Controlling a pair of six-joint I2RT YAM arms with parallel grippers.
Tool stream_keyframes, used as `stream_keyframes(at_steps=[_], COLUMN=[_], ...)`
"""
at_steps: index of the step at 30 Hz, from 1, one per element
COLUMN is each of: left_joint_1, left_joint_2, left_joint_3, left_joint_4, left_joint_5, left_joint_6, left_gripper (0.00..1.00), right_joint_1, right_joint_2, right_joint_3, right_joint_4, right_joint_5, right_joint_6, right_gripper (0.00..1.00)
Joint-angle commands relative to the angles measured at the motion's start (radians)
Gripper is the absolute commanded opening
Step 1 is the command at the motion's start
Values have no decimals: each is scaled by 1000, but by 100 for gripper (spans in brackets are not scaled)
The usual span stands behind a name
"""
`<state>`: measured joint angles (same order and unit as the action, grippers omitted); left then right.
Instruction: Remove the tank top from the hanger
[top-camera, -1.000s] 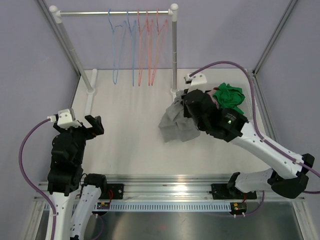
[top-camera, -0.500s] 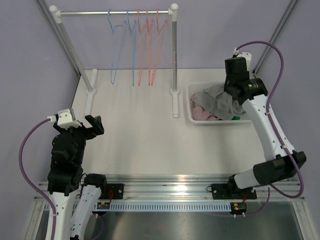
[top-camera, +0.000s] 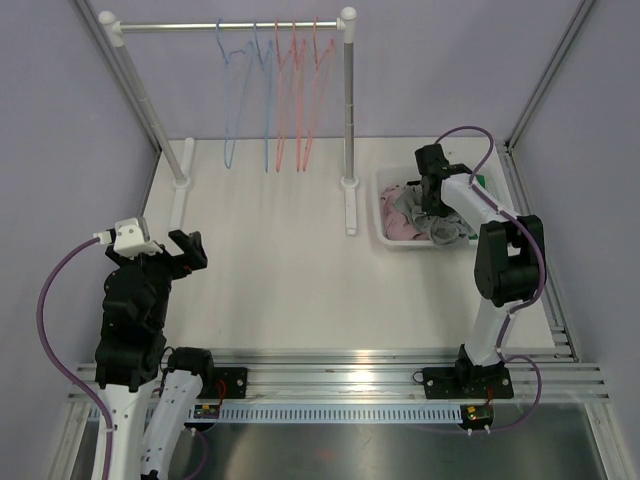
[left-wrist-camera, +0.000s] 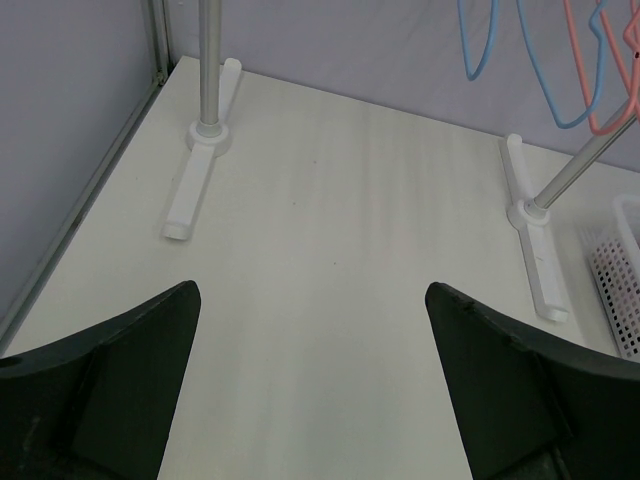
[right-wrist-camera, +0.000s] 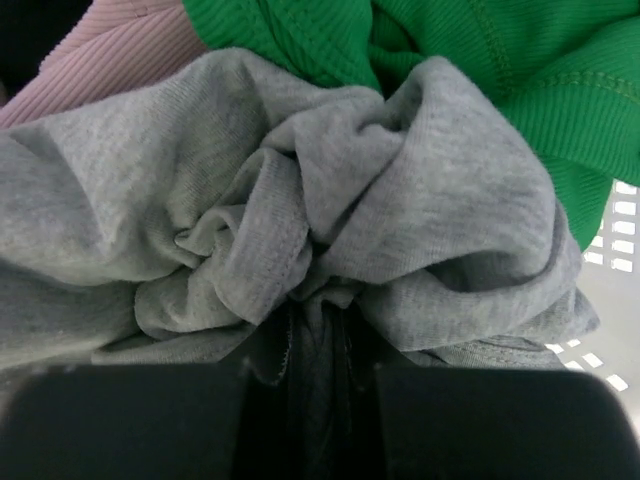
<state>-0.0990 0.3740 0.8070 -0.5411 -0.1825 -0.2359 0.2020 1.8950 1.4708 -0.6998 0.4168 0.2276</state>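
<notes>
Since the earlier frame the right arm has folded down, carrying the right end effector (right-wrist-camera: 312, 355) and the grey tank top (right-wrist-camera: 300, 200) into the basket (top-camera: 400, 242), centre right of the top view. White desk (top-camera: 280, 270) carries a rack (top-camera: 230, 26) along the top, with bare hangers (top-camera: 285, 100) on its rail. The tank top lies bunched against a green garment (right-wrist-camera: 500, 60) and a pink garment (right-wrist-camera: 120, 60), off any hanger. Right end effector: narrow, pinching grey fabric. Left end effector (left-wrist-camera: 310, 300): wide, holding nothing, lower left.
</notes>
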Motion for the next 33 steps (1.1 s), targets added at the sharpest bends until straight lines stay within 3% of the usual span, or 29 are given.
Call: stream_keyframes(at_steps=[1, 5, 6, 9, 10, 14, 20, 24, 26, 33], left_joint_1=[4, 4, 4, 4, 4, 4, 4, 5, 4, 4], left_joint_2=[-6, -6, -7, -6, -7, -6, 0, -1, 11, 123], left_joint_3=[-8, -9, -9, -8, -8, -9, -6, -8, -5, 144], left_joint_4=[58, 55, 53, 53, 53, 55, 52, 59, 52, -187], left_joint_5=[-20, -12, -12, -12, -15, -9, -6, -6, -3, -89], left_joint_6=[0, 0, 0, 1, 1, 0, 1, -2, -5, -3], left_gripper=[99, 99, 99, 99, 99, 99, 99, 99, 99, 99], right_joint_1=[-1, -4, -4, -4, -4, -4, -4, -4, -4, 4], right_joint_2=[39, -39, -69, -106, -108, -128, -192, -298, -350, -787], right_joint_3=[-40, -44, -35, 3, 17, 101, 174, 140, 102, -122], right_joint_4=[59, 71, 57, 22, 7, -59, -119, -107, -103, -69], right_joint_5=[-121, -157, -161, -161, -151, -106, -98, -134, -205, -343], right_joint_6=[47, 50, 47, 42, 41, 41, 39, 42, 30, 7], right_gripper=[5, 17, 37, 67, 75, 87, 93, 94, 100, 100])
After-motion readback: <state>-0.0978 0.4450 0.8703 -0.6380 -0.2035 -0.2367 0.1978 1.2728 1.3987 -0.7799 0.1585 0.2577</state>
